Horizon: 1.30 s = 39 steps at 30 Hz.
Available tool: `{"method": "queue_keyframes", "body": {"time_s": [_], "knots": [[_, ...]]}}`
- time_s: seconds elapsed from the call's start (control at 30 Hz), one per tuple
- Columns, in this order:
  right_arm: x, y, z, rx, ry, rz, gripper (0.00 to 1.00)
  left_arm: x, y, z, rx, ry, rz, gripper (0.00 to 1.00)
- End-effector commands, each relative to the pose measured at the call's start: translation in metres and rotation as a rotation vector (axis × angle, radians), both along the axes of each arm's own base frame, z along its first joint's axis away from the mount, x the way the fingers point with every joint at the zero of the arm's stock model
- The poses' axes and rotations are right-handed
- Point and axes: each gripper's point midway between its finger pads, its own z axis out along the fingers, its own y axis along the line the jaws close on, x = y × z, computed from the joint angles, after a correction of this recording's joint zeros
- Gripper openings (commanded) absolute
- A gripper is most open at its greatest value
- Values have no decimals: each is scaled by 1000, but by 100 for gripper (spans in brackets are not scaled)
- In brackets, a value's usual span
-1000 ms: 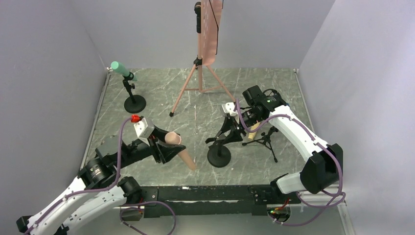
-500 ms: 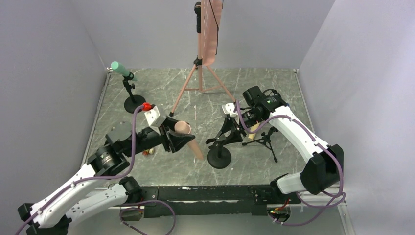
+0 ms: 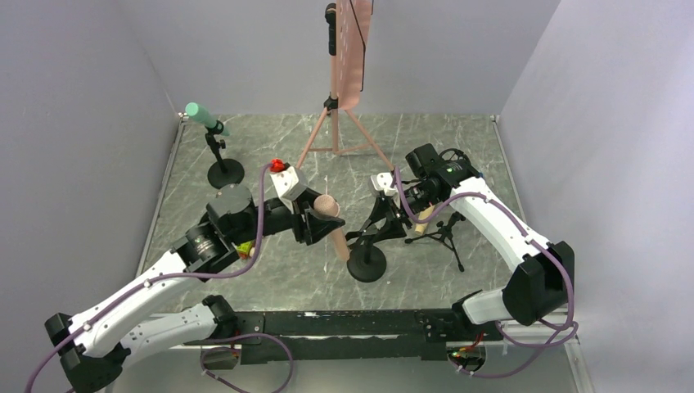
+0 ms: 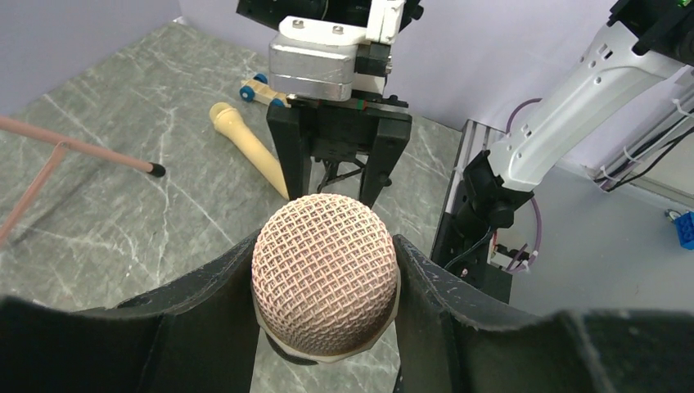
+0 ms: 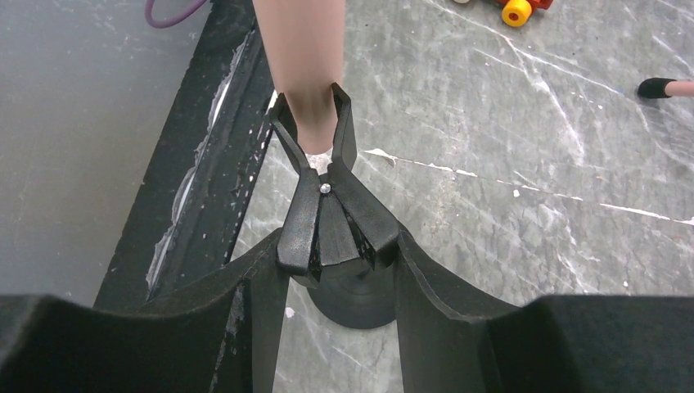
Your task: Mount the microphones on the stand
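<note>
My left gripper is shut on the mesh head of a pink microphone, which shows between its fingers in the left wrist view. The microphone tilts down to the right. Its handle end is just in front of the prongs of the black clip of a round-base stand. My right gripper is shut on that clip's lower part. A cream microphone lies on the table behind it, also seen in the left wrist view.
A green microphone sits in a round-base stand at the back left. A pink tripod with a panel stands at the back middle. A small black tripod stand is by the cream microphone. Small toy pieces lie at the left.
My left arm has carried the pink microphone to the right and away from me, bringing its handle end to the stand's clip. The right arm and stand have not moved.
</note>
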Motion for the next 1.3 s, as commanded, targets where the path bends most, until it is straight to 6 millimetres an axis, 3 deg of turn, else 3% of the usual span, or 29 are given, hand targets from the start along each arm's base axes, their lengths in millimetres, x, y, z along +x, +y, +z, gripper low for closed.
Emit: {"method": "queue_keyframes", "body": {"time_s": [0.0, 0.2, 0.43, 0.63, 0.8, 1.0, 1.27], "knots": [[-8, 4, 16, 58, -18, 28, 21, -6, -8, 43, -107, -107, -64, 0], [-9, 4, 15, 60, -10, 30, 18, -13, -14, 37, -135, -106, -118, 0], [-10, 4, 17, 58, -6, 32, 19, -8, -21, 17, -106, -91, -122, 0], [-12, 4, 18, 64, -9, 37, 61, -8, -16, 12, -87, -93, -108, 0], [-12, 4, 18, 67, -11, 41, 77, -12, -8, 13, -84, -104, -96, 0], [-10, 5, 24, 79, -20, 37, 84, -16, -5, 8, -80, -91, -103, 0], [-6, 4, 28, 83, -28, 26, 79, -18, -2, 6, -72, -87, -97, 0]]}}
